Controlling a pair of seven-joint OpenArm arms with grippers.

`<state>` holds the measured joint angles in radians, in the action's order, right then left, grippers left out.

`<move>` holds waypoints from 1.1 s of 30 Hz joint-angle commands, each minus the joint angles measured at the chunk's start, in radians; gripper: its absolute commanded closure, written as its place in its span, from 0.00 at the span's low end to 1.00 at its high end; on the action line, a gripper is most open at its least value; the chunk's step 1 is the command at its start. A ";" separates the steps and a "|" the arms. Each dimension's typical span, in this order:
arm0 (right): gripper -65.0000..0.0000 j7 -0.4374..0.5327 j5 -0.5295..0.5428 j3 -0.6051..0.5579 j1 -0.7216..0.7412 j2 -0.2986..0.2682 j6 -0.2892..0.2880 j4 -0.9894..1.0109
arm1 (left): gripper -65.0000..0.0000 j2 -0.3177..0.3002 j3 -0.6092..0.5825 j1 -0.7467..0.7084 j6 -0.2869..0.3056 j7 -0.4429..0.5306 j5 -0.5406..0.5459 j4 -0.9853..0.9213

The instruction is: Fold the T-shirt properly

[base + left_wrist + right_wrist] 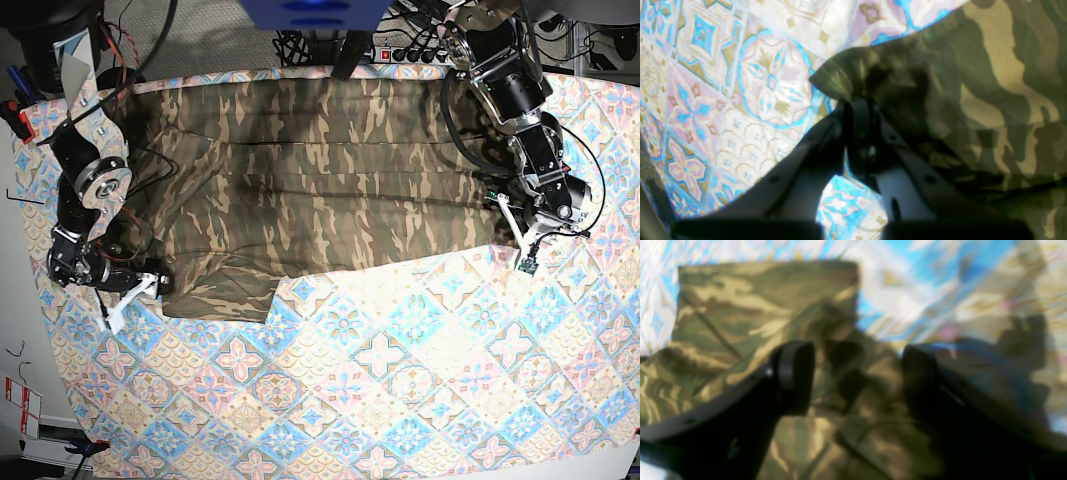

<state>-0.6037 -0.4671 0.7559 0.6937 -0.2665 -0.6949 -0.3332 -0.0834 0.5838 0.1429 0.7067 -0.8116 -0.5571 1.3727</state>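
In the base view the T-shirt (310, 190) lies spread across the upper half of the frame on the tile-patterned tablecloth (400, 380), its long body running left to right, with a flap of cloth reaching down at lower left.

The left gripper (853, 101) sits at the right edge of the shirt in the base view. In the left wrist view its fingers (813, 146) meet at the tips in the centre of the frame, pinched together on a small bunched corner of the camouflage cloth, which rises just above them; the rest of the shirt fills the right side.

The right gripper (857, 373) is at lower left in the base view. The right wrist view, though blurred, shows its fingers (793, 373) standing well apart, with shirt cloth visible in the gap and nothing clamped. Whether the tips touch the cloth I cannot tell.
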 commanded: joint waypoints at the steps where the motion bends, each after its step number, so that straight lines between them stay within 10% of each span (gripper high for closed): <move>1: 0.38 0.018 0.014 0.001 0.033 -0.017 -0.003 0.003 | 1.00 -0.013 0.000 0.016 -0.009 0.008 -0.001 0.015; 33: 0.38 -0.005 0.008 -0.003 -0.007 -0.053 -0.003 -0.128 | 1.00 0.006 0.000 0.016 -0.009 0.008 -0.001 0.017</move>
<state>-0.6216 -0.4717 0.7555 0.6552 -0.3107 -0.6880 -0.4500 -0.0685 0.5846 0.1410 0.7040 -0.8120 -0.5610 1.3727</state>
